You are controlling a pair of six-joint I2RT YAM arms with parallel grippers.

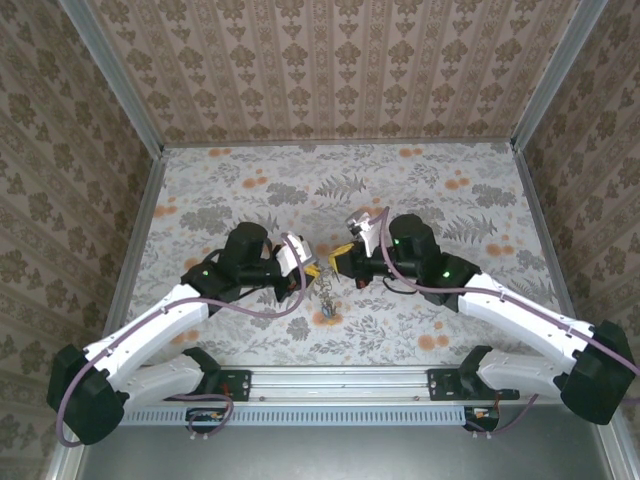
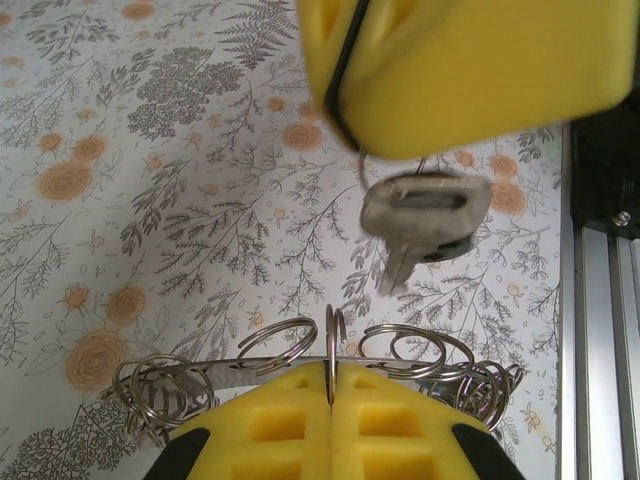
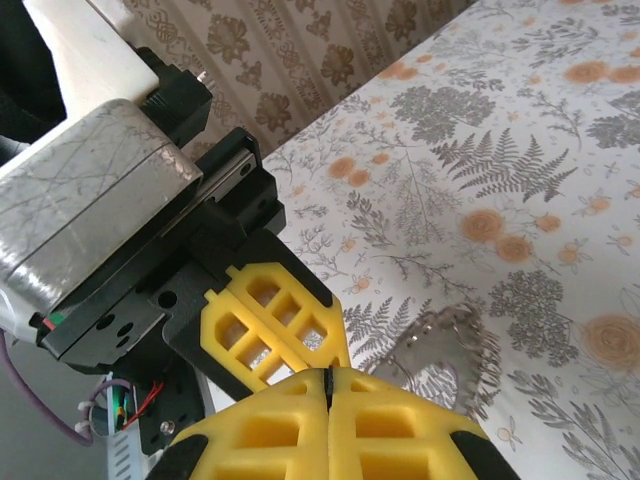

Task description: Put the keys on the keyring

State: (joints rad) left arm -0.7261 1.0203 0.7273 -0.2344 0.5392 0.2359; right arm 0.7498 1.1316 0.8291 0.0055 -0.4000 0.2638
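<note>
Floral tabletop point(image 1: 400, 190); damask-papered walls point(image 1: 330, 60) on 3 sides — alu corner posts point(image 1: 114, 75); soft light.

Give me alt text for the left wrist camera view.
The left gripper pinches a keyring of looped wire rings, while the right gripper holds a small silver key dangling just above it, over a floral table.

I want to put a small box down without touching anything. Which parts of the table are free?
Free: the whole far strip of table along the back wall, widest at its two corners. Crowded: the centre, where the left hand and right hand meet with the keyring and key.
</note>
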